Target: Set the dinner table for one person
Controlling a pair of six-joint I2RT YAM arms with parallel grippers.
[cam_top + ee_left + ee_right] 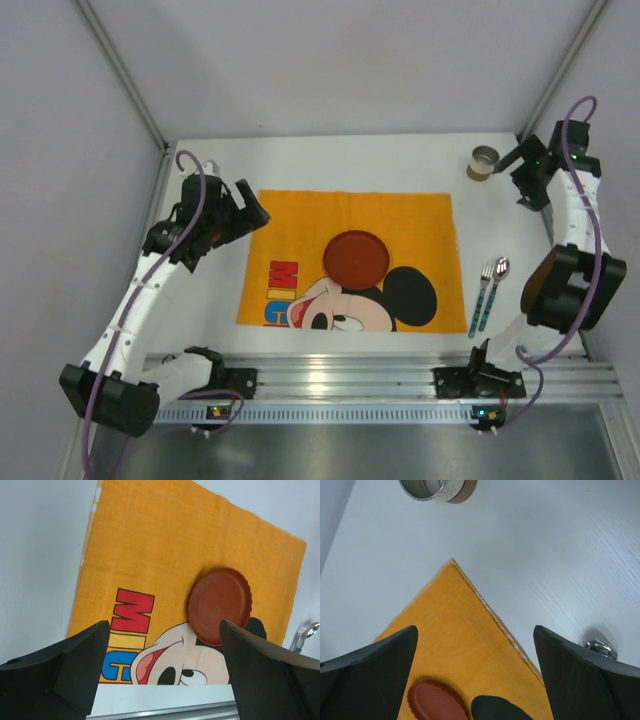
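From above, the white dinner table [330, 160] fills the space between the grey walls, with its ribbed rail [330, 375] along the near edge where both arms are bolted. An orange Mickey Mouse placemat [350, 215] lies flat on the middle of it, and a round red-brown plate [355, 258] sits on the cloth, partly over the printed face. A fork [480, 297] and a spoon [493, 290] lie side by side on the bare top just right of the placemat, and a metal cup [484, 162] stands at the far right corner. The left gripper [255, 208] hovers by the placemat's far left corner, and the right gripper [515, 162] hangs just beside the cup. The left wrist camera shows its two dark fingers [75, 665] spread wide with nothing between them, looking down on the cloth, the plate and a glint of cutlery at the right edge. The right wrist camera shows its fingers [580, 675] likewise well apart and empty above a corner of the placemat, the cup at the top of the view
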